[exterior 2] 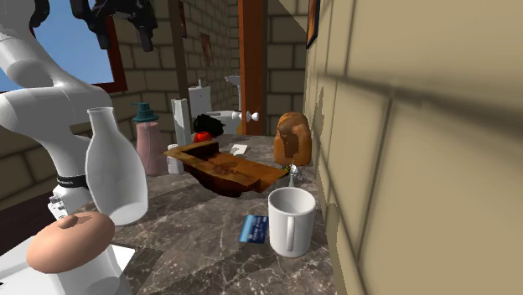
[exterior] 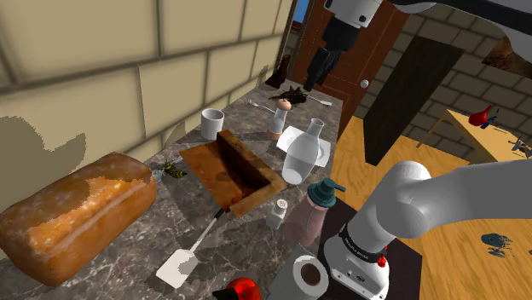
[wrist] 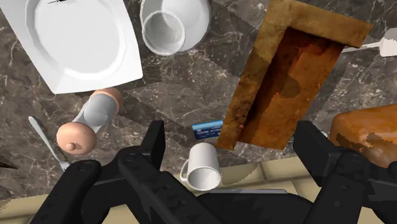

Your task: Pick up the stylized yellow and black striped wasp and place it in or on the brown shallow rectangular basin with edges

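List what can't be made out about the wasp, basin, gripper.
- Wasp, shoulder view: too small to read its stripes or which way it faces.
- Wasp, second exterior view: a tiny speck beside the basin end, shape unclear.
- Gripper, wrist view: its black body hides the counter beneath it.

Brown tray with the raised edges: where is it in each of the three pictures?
Shoulder view: tray left of centre, mid-counter.
Second exterior view: tray at centre, behind the white mug.
Wrist view: tray beside the white mug.
Shared landmark: the white mug, by the wall.
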Robot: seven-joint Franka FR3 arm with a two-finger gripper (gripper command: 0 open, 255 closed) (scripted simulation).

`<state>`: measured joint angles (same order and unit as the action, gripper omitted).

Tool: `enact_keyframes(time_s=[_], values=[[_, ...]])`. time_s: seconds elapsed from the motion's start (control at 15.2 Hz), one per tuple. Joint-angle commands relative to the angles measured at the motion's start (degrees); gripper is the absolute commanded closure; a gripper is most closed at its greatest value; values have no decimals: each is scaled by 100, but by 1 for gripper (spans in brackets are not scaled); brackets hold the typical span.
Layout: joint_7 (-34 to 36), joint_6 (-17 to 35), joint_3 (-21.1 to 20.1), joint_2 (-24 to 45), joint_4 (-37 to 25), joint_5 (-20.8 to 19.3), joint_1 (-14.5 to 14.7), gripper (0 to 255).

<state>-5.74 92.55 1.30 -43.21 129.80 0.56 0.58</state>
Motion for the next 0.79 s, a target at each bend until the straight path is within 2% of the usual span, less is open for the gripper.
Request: enact_keyframes(time_s=[0.0,0.73], values=[[0,0,0,0,0,0,0,0],[-7,1222,-766,1860,-265,-209,435,0]])
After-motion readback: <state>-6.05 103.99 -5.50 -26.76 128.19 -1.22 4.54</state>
